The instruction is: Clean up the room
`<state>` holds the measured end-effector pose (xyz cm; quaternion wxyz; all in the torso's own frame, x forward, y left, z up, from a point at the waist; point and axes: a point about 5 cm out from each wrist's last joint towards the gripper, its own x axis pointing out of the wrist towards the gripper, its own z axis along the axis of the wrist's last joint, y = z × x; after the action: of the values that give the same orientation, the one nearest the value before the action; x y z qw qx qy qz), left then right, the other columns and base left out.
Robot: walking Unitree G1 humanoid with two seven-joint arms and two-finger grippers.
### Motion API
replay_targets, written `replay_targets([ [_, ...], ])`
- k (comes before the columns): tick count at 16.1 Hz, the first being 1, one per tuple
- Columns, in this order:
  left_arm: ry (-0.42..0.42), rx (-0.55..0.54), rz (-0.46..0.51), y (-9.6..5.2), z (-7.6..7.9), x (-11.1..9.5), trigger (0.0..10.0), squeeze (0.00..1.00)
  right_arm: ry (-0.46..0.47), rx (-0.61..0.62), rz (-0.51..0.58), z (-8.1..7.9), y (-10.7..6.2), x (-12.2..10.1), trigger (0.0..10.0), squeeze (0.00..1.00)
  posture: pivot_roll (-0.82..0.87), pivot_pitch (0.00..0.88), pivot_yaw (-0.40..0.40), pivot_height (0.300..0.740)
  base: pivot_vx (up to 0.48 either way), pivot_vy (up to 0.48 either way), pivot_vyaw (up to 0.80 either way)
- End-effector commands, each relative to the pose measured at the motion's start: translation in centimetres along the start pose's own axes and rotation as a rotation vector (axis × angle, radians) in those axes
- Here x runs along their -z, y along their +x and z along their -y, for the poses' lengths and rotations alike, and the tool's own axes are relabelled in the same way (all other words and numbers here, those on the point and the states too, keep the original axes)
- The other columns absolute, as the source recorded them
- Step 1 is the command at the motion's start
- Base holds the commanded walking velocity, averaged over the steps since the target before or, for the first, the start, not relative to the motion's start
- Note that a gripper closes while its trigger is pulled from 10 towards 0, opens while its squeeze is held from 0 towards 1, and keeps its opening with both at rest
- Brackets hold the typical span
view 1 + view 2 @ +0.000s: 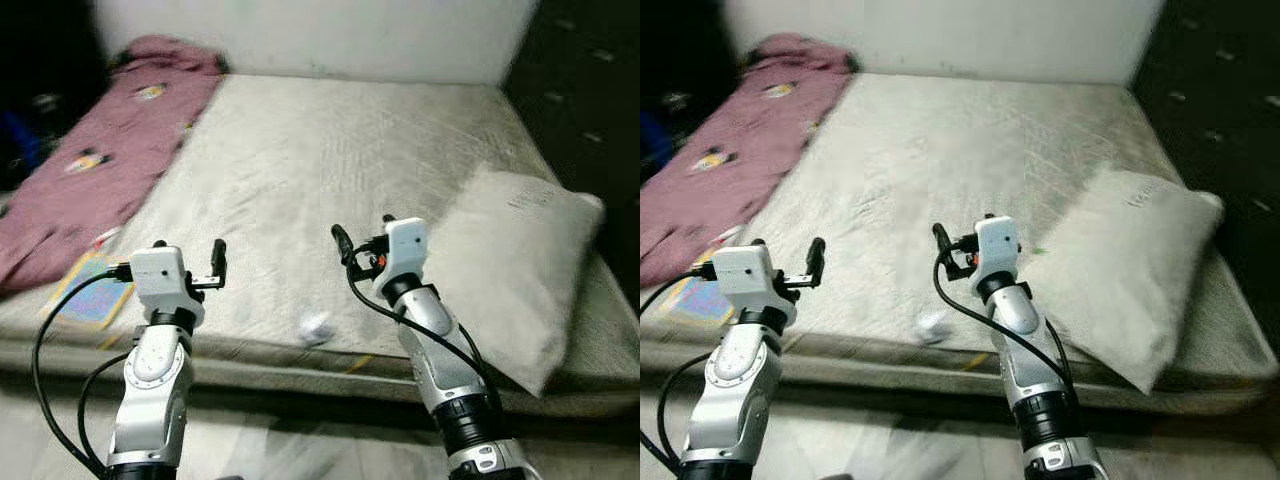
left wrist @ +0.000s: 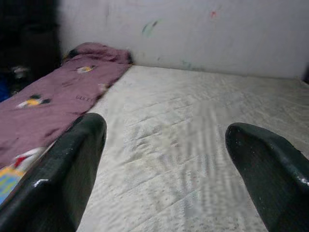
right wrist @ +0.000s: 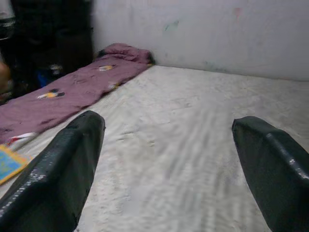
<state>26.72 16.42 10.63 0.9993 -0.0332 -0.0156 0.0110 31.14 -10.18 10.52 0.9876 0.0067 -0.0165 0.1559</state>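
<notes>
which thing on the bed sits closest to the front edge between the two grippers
The small crumpled white wad, near the mattress front edge; pillow, blanket and book lie off to the sides.

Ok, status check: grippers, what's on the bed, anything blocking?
Left gripper and right gripper open, empty, raised at mattress edge. Crumpled white wad between them. Maroon blanket, colourful book left; pillow right. Nothing blocking.

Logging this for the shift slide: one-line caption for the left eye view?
Both open grippers, left and right, raised over a bare mattress with pillow, maroon blanket and crumpled white scrap.
</notes>
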Motion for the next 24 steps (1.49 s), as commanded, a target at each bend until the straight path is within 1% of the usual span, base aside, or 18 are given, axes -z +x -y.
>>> replay_targets([
  [1,-0.002,0.010,0.004,-0.3,-0.1,-0.1,10.0,0.00,-0.007,-0.002,0.017,0.0,0.3,-0.6,10.0,0.00,-0.04,0.000,-0.018,0.740,0.000,0.000,0.00],
  [8,-0.003,-0.013,-0.015,0.2,0.1,0.1,10.0,0.00,-0.011,0.007,0.007,0.1,0.6,-0.4,10.0,0.00,-0.05,0.000,-0.005,0.740,0.000,0.000,0.00],
  [10,-0.013,-0.006,-0.010,0.5,0.3,-0.2,10.0,0.00,0.003,0.001,0.000,-0.1,0.9,-0.4,10.0,0.00,-0.05,0.000,0.007,0.740,0.000,0.000,0.00],
  [11,-0.017,-0.002,0.004,0.8,0.4,-0.6,10.0,0.00,0.001,-0.006,0.015,-0.4,1.2,-0.8,10.0,0.00,-0.05,0.000,0.013,0.740,0.000,0.000,-0.47],
  [13,-0.014,0.005,0.022,1.0,0.6,-1.1,10.0,0.00,-0.006,-0.016,0.024,-0.7,1.4,-1.1,10.0,0.00,-0.06,0.000,0.010,0.740,0.000,0.412,-0.57],
  [15,-0.018,-0.001,0.012,0.9,0.7,-0.8,10.0,0.00,-0.012,-0.027,0.011,-0.8,1.3,-0.8,10.0,0.00,-0.05,0.000,0.001,0.740,0.000,0.480,-0.23],
  [17,-0.021,-0.001,0.004,0.6,0.7,-0.7,10.0,0.00,-0.006,-0.019,-0.008,-0.5,1.2,-0.4,10.0,0.00,-0.05,0.000,0.001,0.740,0.000,0.480,0.00],
  [18,-0.021,-0.002,0.002,0.6,0.7,-0.7,10.0,0.00,0.001,-0.013,-0.026,-0.3,1.1,-0.1,10.0,0.00,-0.05,0.000,-0.013,0.740,0.000,0.480,0.00],
  [20,-0.021,-0.002,-0.002,0.4,0.7,-0.6,10.0,0.00,0.010,0.011,-0.066,0.3,0.6,0.8,10.0,0.00,-0.04,0.000,-0.024,0.740,0.000,0.480,0.00],
  [23,-0.027,-0.012,-0.018,0.0,0.5,-0.2,10.0,0.00,0.012,0.018,-0.070,0.4,0.4,1.0,10.0,0.00,-0.04,0.000,-0.017,0.740,0.000,0.480,0.00],
  [24,-0.022,-0.015,-0.002,0.3,0.4,-0.3,10.0,0.00,0.018,0.007,-0.068,0.2,0.6,1.0,10.0,0.00,-0.05,0.000,-0.014,0.740,0.000,0.000,0.00],
])
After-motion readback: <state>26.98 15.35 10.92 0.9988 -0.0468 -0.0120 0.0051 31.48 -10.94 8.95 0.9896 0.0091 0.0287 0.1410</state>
